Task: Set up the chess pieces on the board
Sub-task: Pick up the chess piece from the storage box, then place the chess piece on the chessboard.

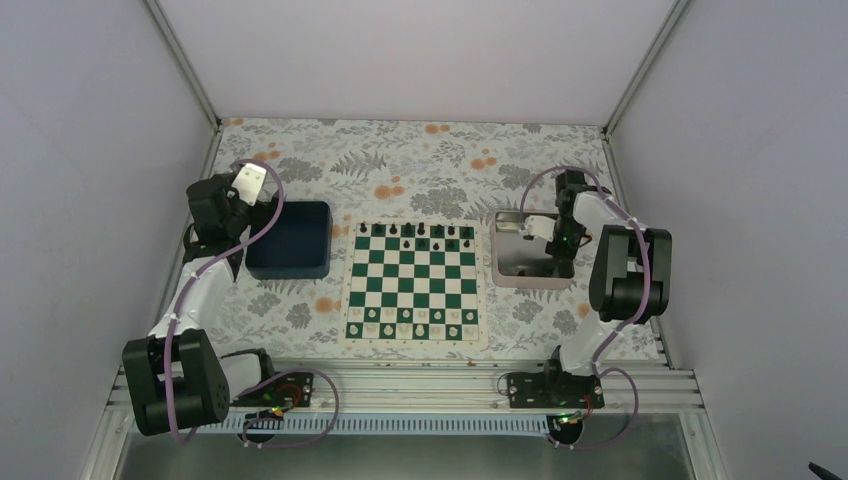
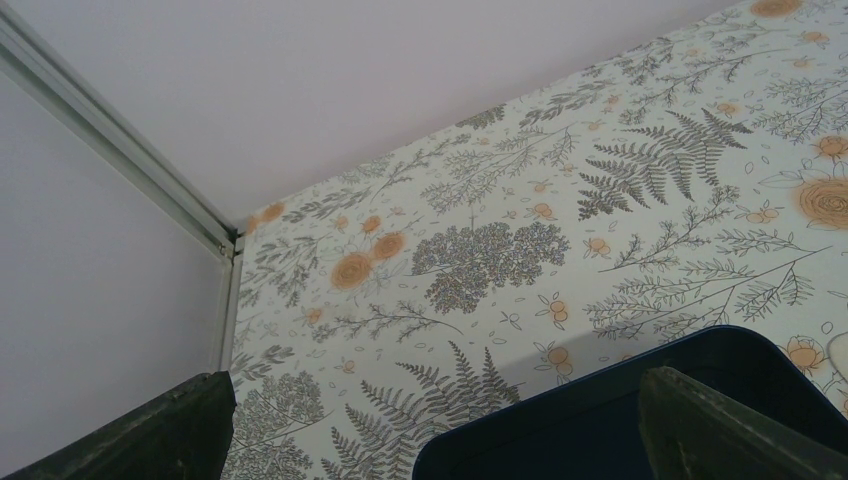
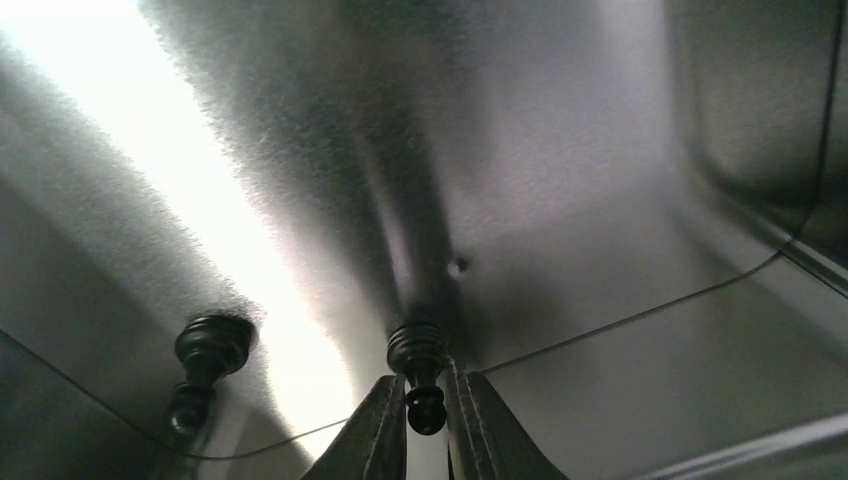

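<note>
The board [image 1: 413, 285] lies mid-table. Several black chess pieces [image 1: 413, 232] stand along its far edge, and cream pieces [image 1: 412, 322] fill its near rows. My right gripper [image 1: 560, 255] is down inside the silver tray [image 1: 515, 272]. In the right wrist view its fingers [image 3: 425, 385] are shut on the head of a black pawn [image 3: 418, 350] standing on the tray floor. A second black piece [image 3: 205, 352] stands to its left. My left gripper [image 1: 240, 195] is open and empty, raised over the far left corner of the dark blue bin [image 1: 290, 240]. Its fingers [image 2: 437, 378] are spread wide.
The blue bin [image 2: 600, 420] sits left of the board and the silver tray sits right of it. White walls and metal frame posts close in the floral table on the left, back and right. Both arm bases sit on the rail at the near edge.
</note>
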{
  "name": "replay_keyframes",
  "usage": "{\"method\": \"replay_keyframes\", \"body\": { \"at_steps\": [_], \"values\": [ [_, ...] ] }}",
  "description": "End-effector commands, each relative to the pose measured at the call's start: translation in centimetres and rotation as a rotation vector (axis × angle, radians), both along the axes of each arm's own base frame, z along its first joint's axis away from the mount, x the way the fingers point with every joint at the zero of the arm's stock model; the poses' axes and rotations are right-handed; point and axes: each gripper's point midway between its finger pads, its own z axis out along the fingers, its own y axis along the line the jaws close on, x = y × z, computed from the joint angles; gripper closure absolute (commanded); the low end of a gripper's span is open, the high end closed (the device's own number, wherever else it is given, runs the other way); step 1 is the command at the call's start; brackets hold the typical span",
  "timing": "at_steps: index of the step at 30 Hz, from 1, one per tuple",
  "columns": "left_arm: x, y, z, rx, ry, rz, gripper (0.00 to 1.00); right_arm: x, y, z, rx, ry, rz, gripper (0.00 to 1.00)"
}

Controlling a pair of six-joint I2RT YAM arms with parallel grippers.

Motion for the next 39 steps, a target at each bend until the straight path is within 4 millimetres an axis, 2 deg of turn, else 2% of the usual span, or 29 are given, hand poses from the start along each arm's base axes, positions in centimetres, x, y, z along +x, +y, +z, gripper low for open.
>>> {"method": "replay_keyframes", "body": {
  "at_steps": [1, 5, 9, 12, 16, 19, 23, 28, 31, 36, 39],
  "values": [
    [0.1, 0.1, 0.4, 0.002, -0.019, -0.005, 0.00, 0.8, -0.6, 1.1, -0.021, -0.019, -0.014, 0.89],
    [0.1, 0.0, 0.6, 0.002, -0.023, -0.005, 0.00, 1.3, 0.2, 3.1, -0.011, -0.039, -0.015, 0.91],
    [0.1, 0.0, 0.6, 0.000, -0.023, -0.008, 0.00, 1.4, 3.0, 5.6, 0.007, -0.048, 0.018, 0.92],
    [0.0, 0.0, 0.8, -0.001, -0.029, -0.008, 0.00, 2.0, 6.6, 7.9, 0.017, -0.085, 0.085, 0.92],
    [0.0, 0.0, 1.1, -0.001, -0.033, -0.008, 0.00, 3.1, 13.9, 10.7, 0.057, -0.142, 0.214, 0.92],
    [-0.1, -0.1, 1.5, -0.003, -0.039, -0.011, 0.00, 3.6, 19.3, 11.5, 0.087, -0.169, 0.308, 0.92],
    [-0.3, -0.4, 1.8, -0.009, -0.044, -0.023, 0.00, 3.5, 25.4, 10.9, 0.109, -0.167, 0.419, 0.91],
    [-0.3, -0.5, 1.8, -0.011, -0.044, -0.028, 0.00, 3.4, 32.2, 8.7, 0.144, -0.155, 0.531, 0.91],
    [-0.3, -0.5, 1.8, -0.009, -0.047, -0.027, 0.00, 3.7, 35.6, 7.2, 0.153, -0.165, 0.582, 0.91],
    [-0.4, -0.5, 2.2, -0.005, -0.055, -0.026, 0.00, 3.6, 39.3, 5.2, 0.160, -0.145, 0.637, 0.91],
    [-0.4, -0.5, 2.1, -0.002, -0.055, -0.027, 0.00, 3.6, 40.3, 3.8, 0.160, -0.130, 0.654, 0.91]
  ]
}}
